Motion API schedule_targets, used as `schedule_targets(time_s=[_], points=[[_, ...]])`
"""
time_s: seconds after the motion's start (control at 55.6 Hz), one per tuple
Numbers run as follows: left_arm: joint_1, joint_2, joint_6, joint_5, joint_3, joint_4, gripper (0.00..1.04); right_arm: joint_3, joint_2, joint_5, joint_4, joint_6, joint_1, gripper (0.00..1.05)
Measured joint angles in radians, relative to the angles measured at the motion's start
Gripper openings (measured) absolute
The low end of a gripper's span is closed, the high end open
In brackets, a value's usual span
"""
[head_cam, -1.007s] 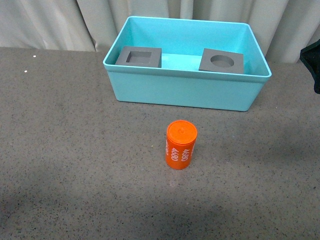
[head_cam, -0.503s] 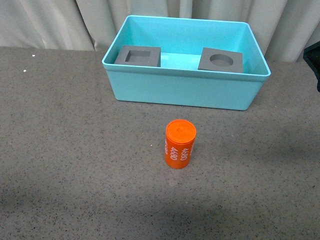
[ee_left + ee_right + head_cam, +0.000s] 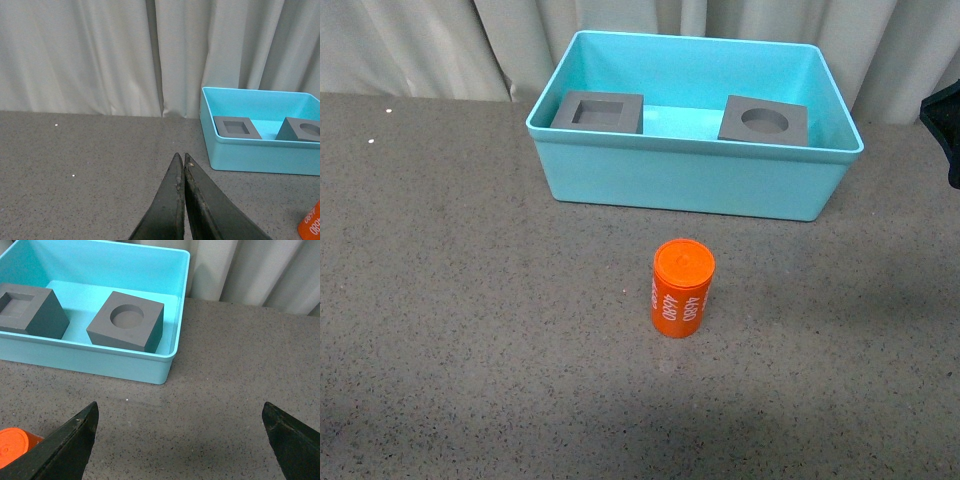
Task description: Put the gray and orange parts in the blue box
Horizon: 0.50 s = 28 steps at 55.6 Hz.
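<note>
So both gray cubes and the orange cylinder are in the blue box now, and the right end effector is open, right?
Not quite. The cylinder is not in the box; it stands upright on the table in front of it, as the front view shows. The square-recess cube and round-recess cube are in the box, and the right end effector is open.

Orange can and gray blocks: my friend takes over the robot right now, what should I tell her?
Left claw: shut, empty.
Right claw: open, empty.
Done: square-recess gray cube and round-recess gray cube sit inside the blue box.
Left: orange cylinder stands upright on the table in front of the box; it needs picking up and placing inside.
</note>
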<state>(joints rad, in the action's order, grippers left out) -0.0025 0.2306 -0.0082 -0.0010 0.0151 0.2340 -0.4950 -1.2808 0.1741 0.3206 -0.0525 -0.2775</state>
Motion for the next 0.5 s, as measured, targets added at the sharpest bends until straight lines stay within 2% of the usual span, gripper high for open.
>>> schedule_targets(time_s=[0.216,0.288,0.503], points=[[0.000,-0.067,0.000,0.000,0.001,-0.068,0.04,0.000,0.000,0.000,0.000,0.000,0.000,0.95],[0.000,-0.184,0.000,0.001,0.002,-0.217,0.04,0.000,0.000,0.000,0.000,0.000,0.000,0.95],[0.000,-0.225,0.001,0.000,0.002,-0.232,0.04,0.000,0.000,0.000,0.000,0.000,0.000,0.95]])
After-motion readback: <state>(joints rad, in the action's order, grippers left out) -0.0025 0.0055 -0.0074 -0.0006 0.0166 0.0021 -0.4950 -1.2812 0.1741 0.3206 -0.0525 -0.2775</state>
